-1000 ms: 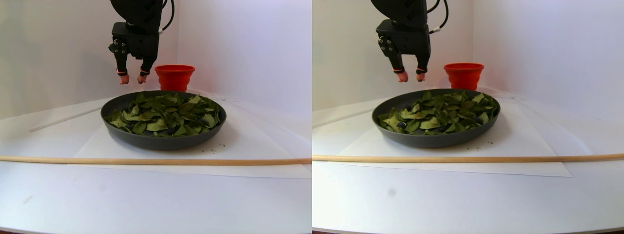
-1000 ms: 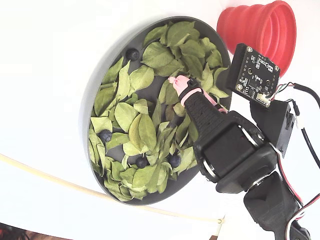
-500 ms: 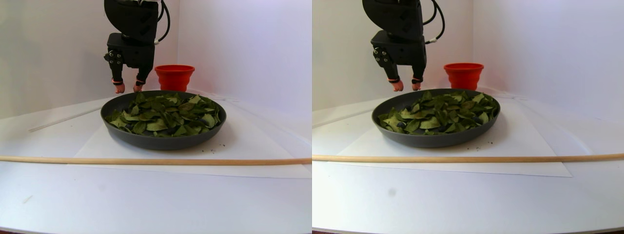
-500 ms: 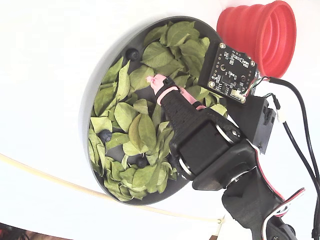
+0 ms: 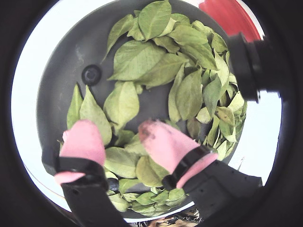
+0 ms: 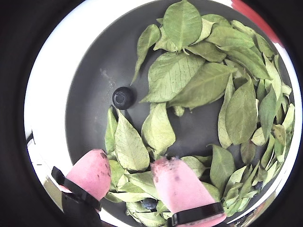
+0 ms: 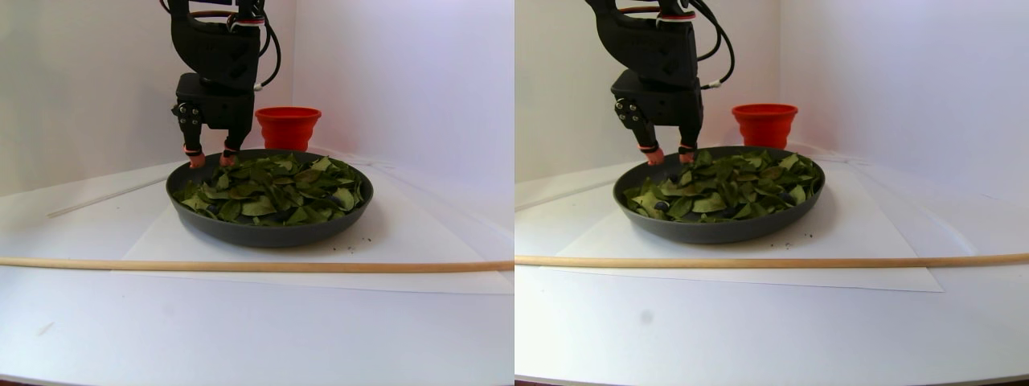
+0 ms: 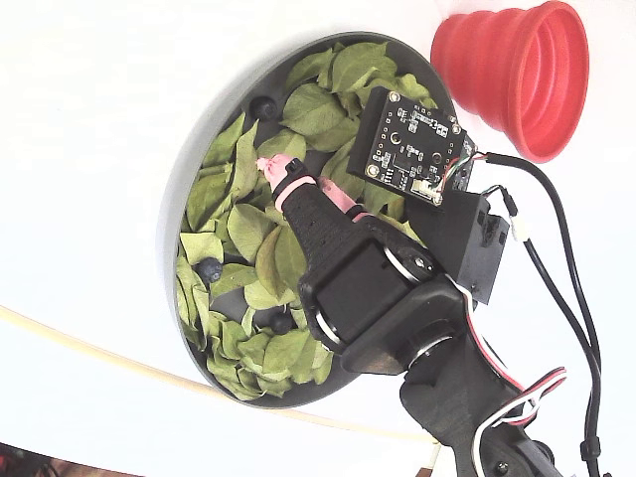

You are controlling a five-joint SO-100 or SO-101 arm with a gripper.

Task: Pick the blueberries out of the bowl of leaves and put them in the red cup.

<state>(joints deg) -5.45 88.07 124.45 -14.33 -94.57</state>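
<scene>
The dark grey bowl [image 7: 269, 233] holds many green leaves [image 8: 298, 109]. One of the blueberries [image 6: 123, 97] lies on bare bowl floor near the rim; it also shows in the other wrist view as a dark blueberry [image 5: 91, 74] and in the fixed view as a berry [image 8: 263, 106]. Three more berries [image 8: 209, 270] [image 8: 282, 321] sit among the leaves. My gripper [image 6: 130, 161] is open, its pink-tipped fingers just above the leaves, a short way from the rim-side berry. Nothing is between the fingers. The red cup [image 8: 522, 70] stands just past the bowl.
A thin wooden stick [image 7: 241, 265] lies across the table in front of the bowl, on the edge of a white paper sheet [image 7: 386, 241]. White walls close in behind the bowl and cup. The arm's camera board [image 8: 412, 144] hangs over the leaves.
The gripper has come down from well above the bowl to just over the leaves and shifted toward the berry by the rim. It stays open.
</scene>
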